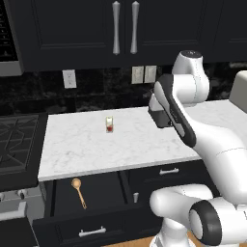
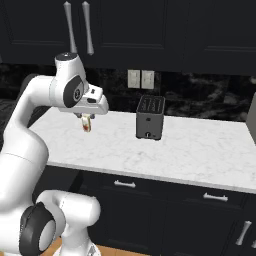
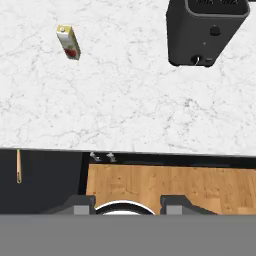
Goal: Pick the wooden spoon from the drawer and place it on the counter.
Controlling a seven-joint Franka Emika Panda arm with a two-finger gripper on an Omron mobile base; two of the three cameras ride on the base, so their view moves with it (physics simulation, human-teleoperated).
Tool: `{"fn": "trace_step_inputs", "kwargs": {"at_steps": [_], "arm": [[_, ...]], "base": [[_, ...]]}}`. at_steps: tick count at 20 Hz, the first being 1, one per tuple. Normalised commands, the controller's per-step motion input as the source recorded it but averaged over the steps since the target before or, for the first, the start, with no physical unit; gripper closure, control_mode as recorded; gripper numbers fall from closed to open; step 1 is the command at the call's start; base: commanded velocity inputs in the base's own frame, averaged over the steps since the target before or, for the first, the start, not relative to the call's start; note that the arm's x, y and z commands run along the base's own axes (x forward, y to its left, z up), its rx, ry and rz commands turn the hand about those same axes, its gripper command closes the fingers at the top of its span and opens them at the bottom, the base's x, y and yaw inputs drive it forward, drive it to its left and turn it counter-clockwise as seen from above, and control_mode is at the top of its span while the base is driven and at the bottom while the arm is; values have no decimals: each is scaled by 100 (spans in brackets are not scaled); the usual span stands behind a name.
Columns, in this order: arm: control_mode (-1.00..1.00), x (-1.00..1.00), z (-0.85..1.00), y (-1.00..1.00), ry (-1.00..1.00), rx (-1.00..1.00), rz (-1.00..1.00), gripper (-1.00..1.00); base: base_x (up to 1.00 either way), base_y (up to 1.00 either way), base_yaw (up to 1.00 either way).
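One wooden spoon is being seen lying loose in the open drawer, bowl toward the counter edge, handle running toward the drawer front, nothing touching it. In the hand view part of its thin handle is being shown at the left edge, inside the dark drawer interior. The drawer is being held pulled out under the counter, with its silver bar handle at the front. The claw is being held above the counter's front edge, well apart from the spoon, looking down at marble, drawer and wooden floor; its two finger tips are being shown spread apart with nothing between them, so it is being read as open and empty. A small juice carton with a red picture is being seen upright on the counter, well apart from the spoon. A dark toaster is being seen standing on the counter to the right of the carton, near the back wall. A black gas stove top is being seen just beside the counter's left end. Wall outlets are being seen above the toaster.
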Motion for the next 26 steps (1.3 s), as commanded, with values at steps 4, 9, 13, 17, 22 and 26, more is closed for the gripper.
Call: {"fn": "trace_step_inputs", "kwargs": {"at_steps": [4,9,13,17,22,26], "arm": [[-100,-7,-1,9,1,0,0,-100],[-100,-4,-33,73,0,0,1,-100],[-100,0,-82,100,0,0,12,-100],[-100,0,-98,100,0,2,19,-100],[-100,-40,-97,100,1,1,17,-100],[-100,-35,-58,100,20,-1,12,-100]], "base": [[0,0,0],[0,0,0],[0,0,0],[0,0,0],[0,0,0],[0,0,0]]}}
